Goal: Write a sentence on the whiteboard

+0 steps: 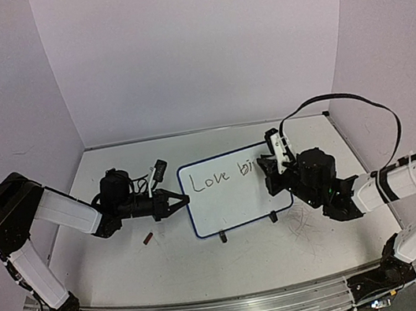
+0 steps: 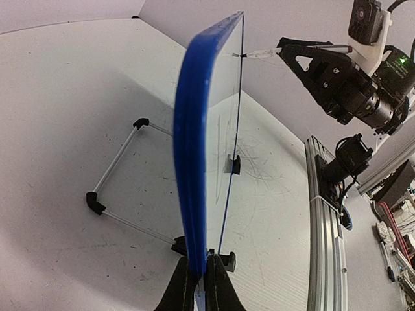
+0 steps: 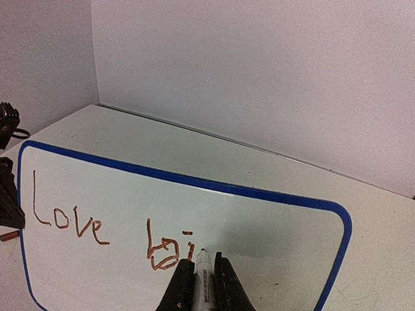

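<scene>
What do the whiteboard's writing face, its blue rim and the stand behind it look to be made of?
The writing face is smooth white with a soft sheen, so it is likely a coated board. The blue rim is probably moulded plastic: even colour, rounded corners. The stand has thin pale rods, metal or plastic, I cannot tell which. Its black elbow joints look like plastic.

My left arm (image 1: 66, 211) reaches in low, elbow bent, left gripper (image 1: 182, 202) clamped tight. My right arm (image 1: 400, 183) reaches in opposite, right gripper (image 1: 268, 168) pinched closed too.
</scene>
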`<state>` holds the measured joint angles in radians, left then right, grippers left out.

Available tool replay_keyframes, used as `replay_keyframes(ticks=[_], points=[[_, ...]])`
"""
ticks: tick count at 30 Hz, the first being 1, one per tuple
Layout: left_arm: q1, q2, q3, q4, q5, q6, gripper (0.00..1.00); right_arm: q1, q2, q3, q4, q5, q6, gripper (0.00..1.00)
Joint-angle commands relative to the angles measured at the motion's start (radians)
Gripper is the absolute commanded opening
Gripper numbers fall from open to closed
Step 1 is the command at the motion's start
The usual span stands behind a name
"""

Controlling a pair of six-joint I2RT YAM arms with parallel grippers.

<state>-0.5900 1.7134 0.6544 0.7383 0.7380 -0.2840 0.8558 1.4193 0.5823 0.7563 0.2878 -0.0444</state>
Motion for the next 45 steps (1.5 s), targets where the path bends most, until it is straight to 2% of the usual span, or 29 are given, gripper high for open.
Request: replay_keyframes(ticks=[1, 24, 45], points=[[0.008, -0.027, 0.032, -0.024, -0.04, 0.048, 0.0, -0.004, 0.007, 0.034, 0.047, 0.035, -0.009, 0.0], [0.009, -0.043, 0.024, -0.026, -0.04, 0.049, 0.0, -0.001, -0.02, -0.047, -0.029, 0.002, 0.101, 0.0], [0.007, -0.027, 0.032, -0.028, -0.037, 0.049, 0.0, -0.018, 0.001, 0.034, 0.029, 0.041, 0.052, 0.0]])
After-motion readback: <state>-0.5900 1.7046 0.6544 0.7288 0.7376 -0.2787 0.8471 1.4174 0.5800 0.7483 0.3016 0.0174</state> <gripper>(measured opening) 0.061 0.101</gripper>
